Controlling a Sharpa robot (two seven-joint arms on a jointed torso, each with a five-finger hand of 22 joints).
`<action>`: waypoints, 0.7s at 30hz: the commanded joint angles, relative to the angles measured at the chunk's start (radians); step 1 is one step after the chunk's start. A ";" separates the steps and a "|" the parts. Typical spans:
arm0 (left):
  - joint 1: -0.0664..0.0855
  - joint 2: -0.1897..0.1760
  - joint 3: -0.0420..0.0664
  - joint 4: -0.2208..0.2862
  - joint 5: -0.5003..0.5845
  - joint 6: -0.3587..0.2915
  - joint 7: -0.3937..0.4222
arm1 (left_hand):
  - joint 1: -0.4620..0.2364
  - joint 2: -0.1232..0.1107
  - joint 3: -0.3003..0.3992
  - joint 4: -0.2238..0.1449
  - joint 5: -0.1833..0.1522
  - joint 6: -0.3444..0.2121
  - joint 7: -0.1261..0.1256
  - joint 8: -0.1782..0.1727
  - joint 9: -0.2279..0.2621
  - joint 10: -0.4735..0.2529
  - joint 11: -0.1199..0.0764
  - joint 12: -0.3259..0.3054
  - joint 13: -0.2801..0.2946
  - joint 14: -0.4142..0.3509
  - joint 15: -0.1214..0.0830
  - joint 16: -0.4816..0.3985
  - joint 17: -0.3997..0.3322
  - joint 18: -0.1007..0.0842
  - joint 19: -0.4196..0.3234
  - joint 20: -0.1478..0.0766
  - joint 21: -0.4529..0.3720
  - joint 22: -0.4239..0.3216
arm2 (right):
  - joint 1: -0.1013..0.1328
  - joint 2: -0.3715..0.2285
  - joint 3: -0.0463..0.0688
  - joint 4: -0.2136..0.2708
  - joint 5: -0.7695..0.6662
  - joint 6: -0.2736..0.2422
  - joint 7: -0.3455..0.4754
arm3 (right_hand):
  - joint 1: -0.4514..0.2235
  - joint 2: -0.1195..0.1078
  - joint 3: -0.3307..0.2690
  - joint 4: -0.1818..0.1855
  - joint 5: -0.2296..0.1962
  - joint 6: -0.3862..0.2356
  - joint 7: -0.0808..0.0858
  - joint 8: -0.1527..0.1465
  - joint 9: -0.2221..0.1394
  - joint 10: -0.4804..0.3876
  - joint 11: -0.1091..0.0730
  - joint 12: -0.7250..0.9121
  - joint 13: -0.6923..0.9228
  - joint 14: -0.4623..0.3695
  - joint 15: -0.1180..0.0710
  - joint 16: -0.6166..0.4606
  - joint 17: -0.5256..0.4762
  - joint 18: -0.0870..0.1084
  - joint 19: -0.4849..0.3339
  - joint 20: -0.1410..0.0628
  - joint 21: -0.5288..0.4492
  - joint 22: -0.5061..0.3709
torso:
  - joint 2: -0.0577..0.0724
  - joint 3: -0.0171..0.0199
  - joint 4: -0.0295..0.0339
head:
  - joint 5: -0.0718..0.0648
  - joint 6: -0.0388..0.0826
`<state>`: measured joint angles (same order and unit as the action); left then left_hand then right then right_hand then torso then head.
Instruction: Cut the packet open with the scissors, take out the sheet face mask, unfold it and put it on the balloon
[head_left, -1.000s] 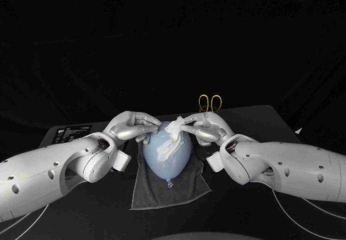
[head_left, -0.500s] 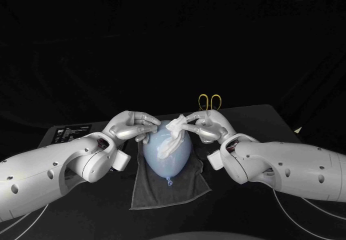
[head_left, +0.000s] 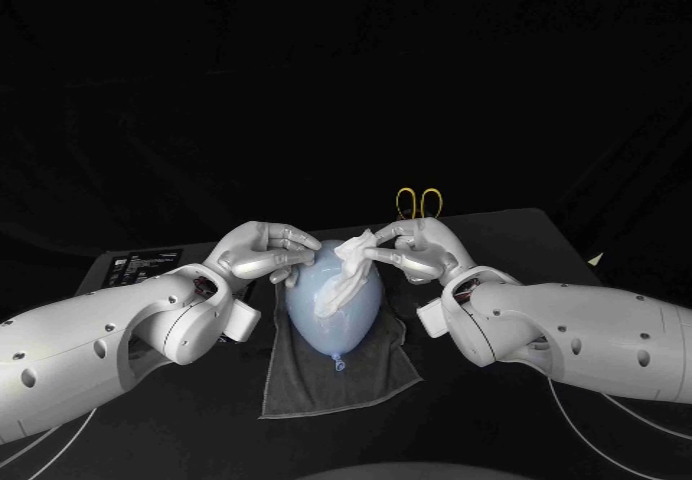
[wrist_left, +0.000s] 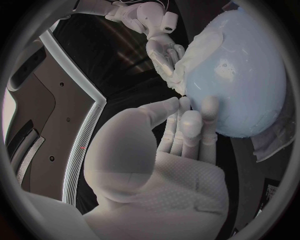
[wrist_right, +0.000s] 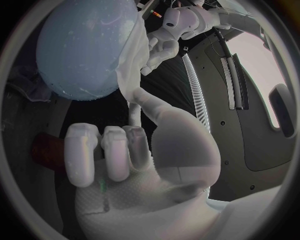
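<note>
**Operator:** Report the layout, nearest item first.

**Technician:** A grey cloth (head_left: 310, 385) lies flat on the black desk (head_left: 498, 230), with one end toward the robot. The balloon (head_left: 325, 320) rests on the far half of this cloth. It is pale blue and egg-shaped, and its knot points toward the robot.

**Operator:** Location of the sheet face mask?

**Technician:** The sheet face mask (head_left: 343, 280) lies on top of the balloon. It is white and crumpled into a narrow strip, not spread out. The strip runs from the middle of the balloon to its far end and rises clear of the surface there.

**Operator:** Right hand status?

**Technician:** The right hand (head_left: 415, 252) is just beside the far right of the balloon. It pinches the raised end of the mask between thumb and finger. In the right wrist view the other fingers are curled in, with nothing in them.

**Operator:** Left hand status?

**Technician:** The left hand (head_left: 264, 252) is at the far left of the balloon. In the left wrist view its fingers (wrist_left: 209, 107) lie against the balloon's side, and the thumb tip sits close to the mask's edge. I cannot tell whether it grips the mask.

**Operator:** Items beyond the hands?

**Technician:** The scissors (head_left: 420, 205) lie at the far edge of the desk, yellow handles visible, just beyond the right hand. A dark flat item with pale print (head_left: 137, 263) lies at the left edge of the desk.
</note>
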<state>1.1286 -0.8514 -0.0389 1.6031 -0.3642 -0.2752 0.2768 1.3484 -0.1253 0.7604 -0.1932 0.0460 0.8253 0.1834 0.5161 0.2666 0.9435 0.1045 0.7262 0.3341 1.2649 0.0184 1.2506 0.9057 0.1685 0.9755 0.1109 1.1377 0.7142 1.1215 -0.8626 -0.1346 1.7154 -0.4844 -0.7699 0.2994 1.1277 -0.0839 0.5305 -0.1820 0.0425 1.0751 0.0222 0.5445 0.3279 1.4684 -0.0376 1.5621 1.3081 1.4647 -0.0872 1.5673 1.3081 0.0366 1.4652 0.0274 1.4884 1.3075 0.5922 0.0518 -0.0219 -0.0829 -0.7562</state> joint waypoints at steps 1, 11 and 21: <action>0.000 0.001 0.001 0.002 0.005 0.015 0.007 | 0.000 0.009 0.001 -0.004 0.006 -0.001 0.007 -0.004 -0.001 -0.004 0.002 0.006 0.001 -0.001 0.006 -0.001 -0.002 0.013 -0.007 0.000 0.005 0.001 | 0.000 -0.002 0.001 -0.002 -0.065 -0.032 -0.044 | -0.004 -0.025 -0.017 0.000 0.006 0.027 -0.008 0.017 0.103 0.102 -0.013 0.009 0.263 0.106 -0.011 0.003 0.263 -0.021 0.079 -0.010 0.017 0.243 | -0.001 -0.0004 -0.0001 | 0.002 0.000; 0.000 0.002 0.001 0.001 0.005 0.017 0.006 | 0.000 0.008 0.001 -0.006 0.006 -0.002 0.008 -0.004 -0.002 -0.004 0.003 0.007 0.001 -0.002 0.006 -0.001 -0.003 0.013 -0.008 0.000 0.006 0.002 | 0.000 -0.002 0.001 -0.005 -0.067 -0.024 -0.041 | -0.057 -0.041 -0.080 0.051 0.006 -0.008 -0.006 0.031 0.098 0.091 -0.015 -0.013 0.245 0.106 -0.019 0.003 0.263 -0.009 0.057 -0.025 -0.039 0.226 | -0.001 -0.0002 -0.0006 | 0.002 0.002; 0.000 0.001 0.001 0.001 0.005 0.019 0.005 | 0.000 0.008 0.001 -0.006 0.006 -0.002 0.008 -0.004 -0.002 -0.004 0.003 0.007 0.001 -0.002 0.006 -0.001 -0.003 0.013 -0.008 0.000 0.006 0.002 | 0.000 -0.005 0.001 0.003 -0.054 0.040 -0.004 | -0.026 -0.002 -0.122 0.102 0.006 -0.164 0.099 -0.150 0.003 0.052 0.077 -0.081 0.196 0.106 0.060 0.003 0.263 0.002 0.027 0.033 -0.106 0.206 | 0.000 -0.0004 -0.0002 | 0.001 0.002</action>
<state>1.1286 -0.8511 -0.0390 1.6022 -0.3637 -0.2724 0.2760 1.3484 -0.1253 0.7602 -0.1931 0.0459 0.8253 0.1834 0.5162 0.2656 0.9419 0.1061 0.7304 0.3341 1.2649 0.0184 1.2506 0.9031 0.1614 0.9756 0.1109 1.1398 0.7156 1.1216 -0.8672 -0.1346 1.7155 -0.5327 -0.7788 0.2686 1.0960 -0.0878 0.4088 -0.0814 0.0426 0.9172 0.1220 0.3986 0.3336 1.4682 0.0343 1.4820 1.3081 1.4663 -0.0355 1.5653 1.3074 0.0213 1.4659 0.0544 1.3854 1.3081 0.5915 0.0516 -0.0221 -0.0816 -0.7537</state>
